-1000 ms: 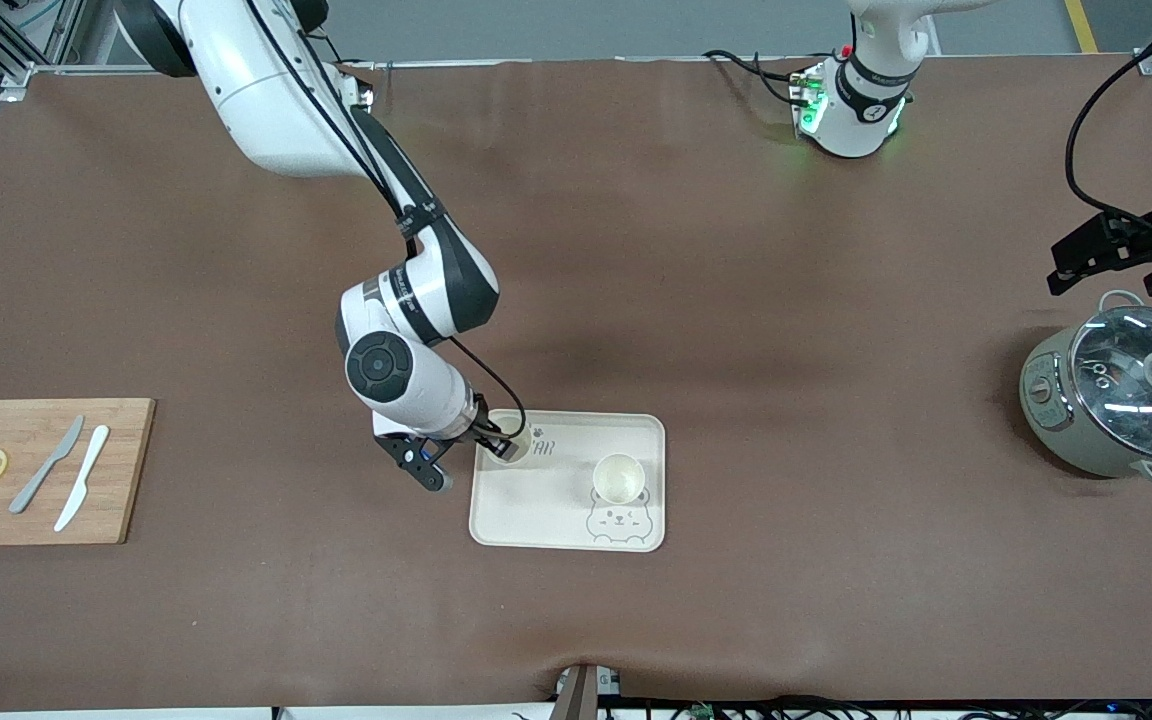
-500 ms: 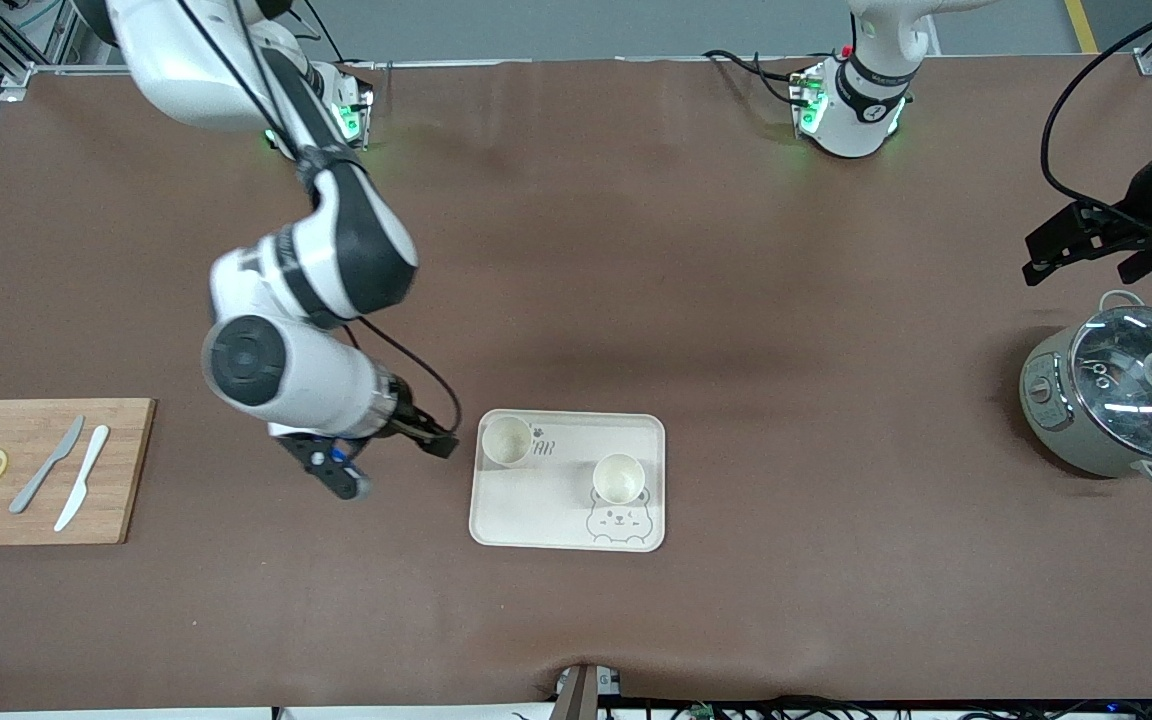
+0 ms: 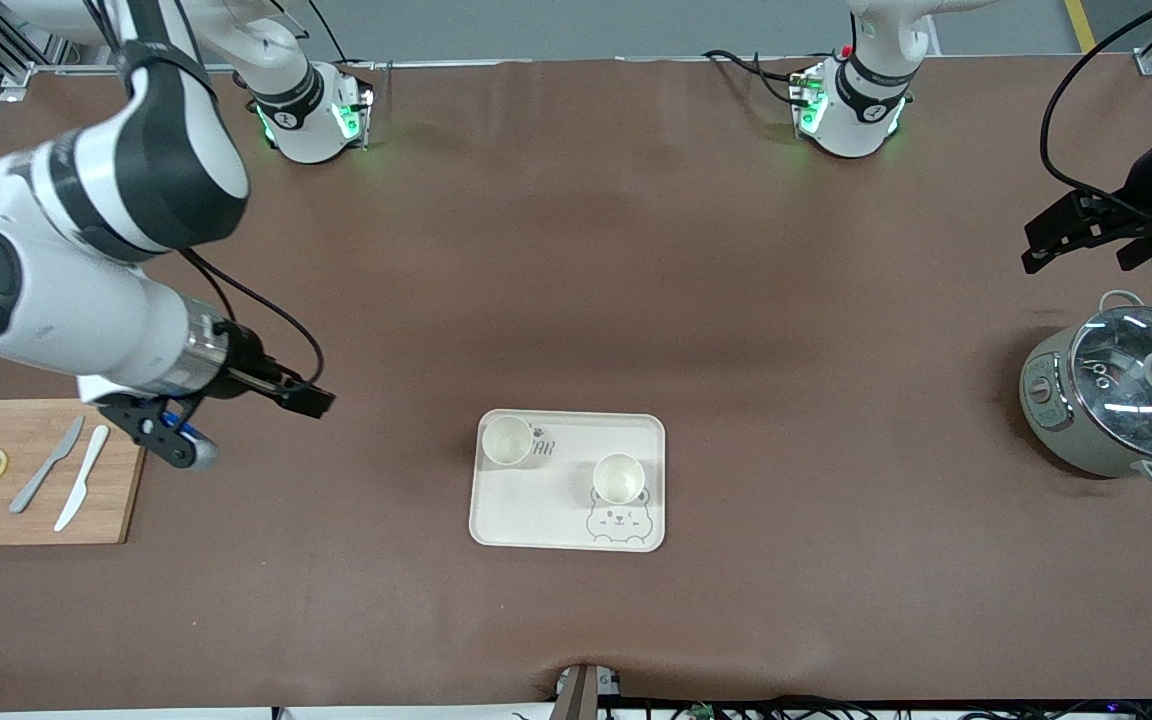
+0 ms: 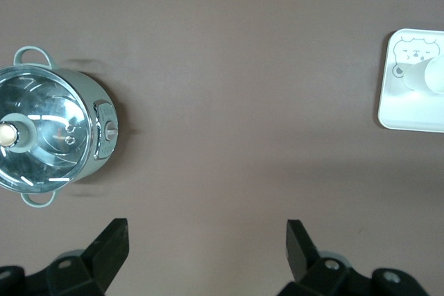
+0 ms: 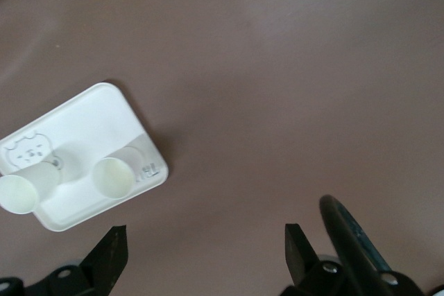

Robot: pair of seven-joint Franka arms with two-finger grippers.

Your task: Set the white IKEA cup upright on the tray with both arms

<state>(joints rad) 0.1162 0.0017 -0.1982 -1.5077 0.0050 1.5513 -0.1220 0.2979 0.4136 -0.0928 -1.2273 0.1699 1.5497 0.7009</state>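
The cream tray (image 3: 536,510) with the bear drawing lies at the table's middle. Two white cups stand upright on it: one (image 3: 508,441) at the corner toward the right arm's end, one (image 3: 619,477) beside the bear. My right gripper (image 3: 246,425) is open and empty, up in the air between the tray and the cutting board. Its wrist view shows the tray (image 5: 90,116) and both cups (image 5: 114,175) (image 5: 24,188) beyond its open fingers (image 5: 205,247). My left gripper (image 3: 1086,245) is open and empty, above the table beside the pot; its wrist view (image 4: 207,240) shows the tray's edge (image 4: 409,112).
A wooden cutting board (image 3: 126,470) with two knives and two lemon slices lies at the right arm's end. A grey pot with a glass lid (image 3: 1121,390) stands at the left arm's end, also in the left wrist view (image 4: 52,129).
My right gripper let go of the corner cup, then rose and drew away from the tray toward the cutting board. The cup stays upright. The left gripper shifted slightly.
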